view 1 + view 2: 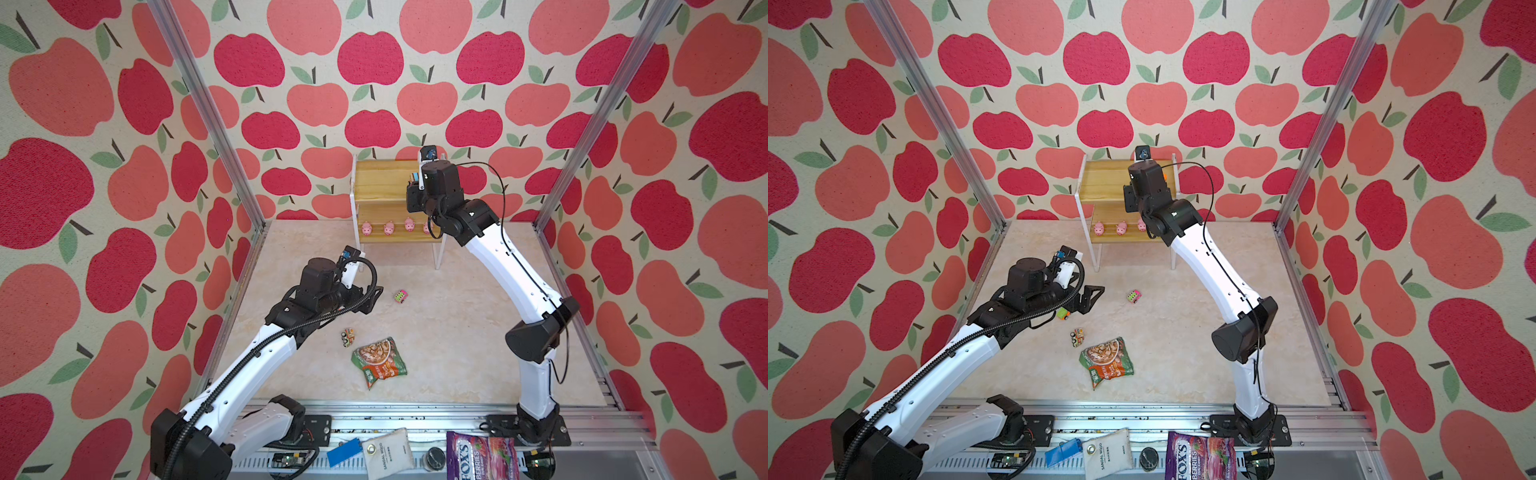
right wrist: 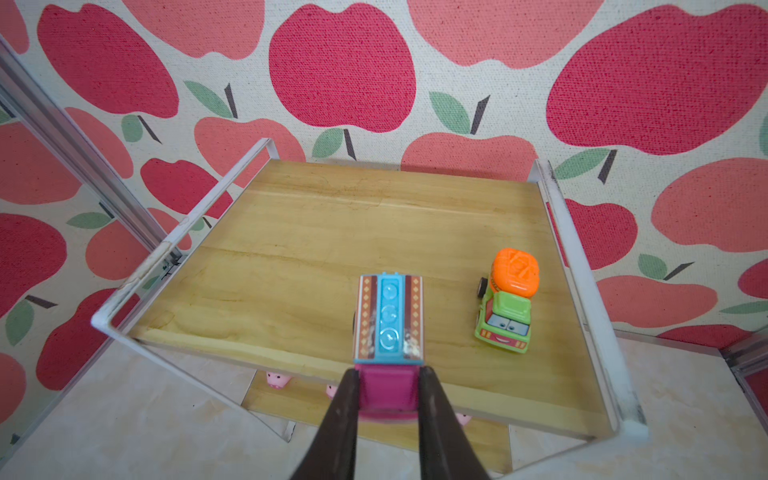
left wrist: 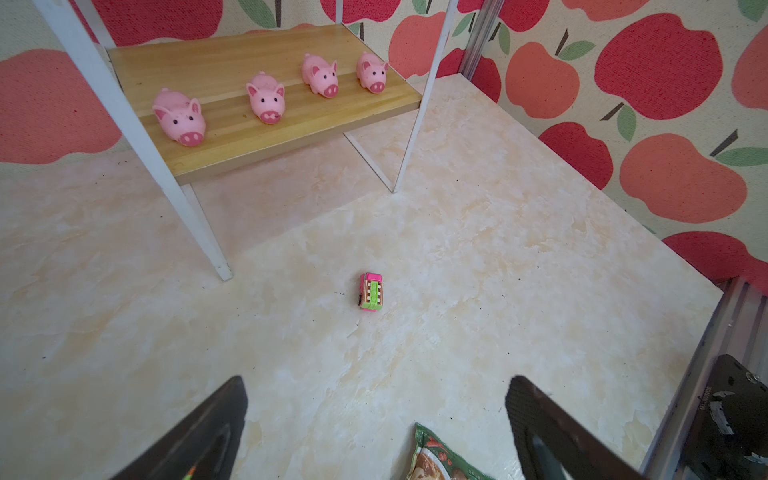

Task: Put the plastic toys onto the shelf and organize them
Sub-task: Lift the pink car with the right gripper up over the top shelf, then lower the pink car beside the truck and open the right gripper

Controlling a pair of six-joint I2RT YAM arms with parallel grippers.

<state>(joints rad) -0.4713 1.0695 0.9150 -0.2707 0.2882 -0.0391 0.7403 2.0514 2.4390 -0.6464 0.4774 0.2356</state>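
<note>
The shelf (image 1: 382, 178) (image 1: 1104, 178) stands against the back wall. Several pink pigs (image 3: 266, 97) (image 1: 389, 227) line its lower board. In the right wrist view, my right gripper (image 2: 388, 374) is shut on a pink truck with a blue roof (image 2: 390, 316), held over the front of the top board (image 2: 332, 232). A green-and-orange truck (image 2: 507, 303) stands beside it. My left gripper (image 3: 376, 395) (image 1: 1092, 297) hovers open over the floor. Ahead of it lies a pink-and-green truck (image 3: 371, 291) (image 1: 401, 296). A yellow truck (image 1: 348, 336) and a green truck (image 1: 1063, 314) lie near the left arm.
A green-and-orange snack packet (image 1: 379, 360) (image 3: 440, 457) lies on the floor near the front. On the front rail sit a blue card (image 1: 344, 452), a white sachet (image 1: 388, 455) and a purple candy bag (image 1: 482, 457). Aluminium posts (image 1: 208, 112) frame the corners.
</note>
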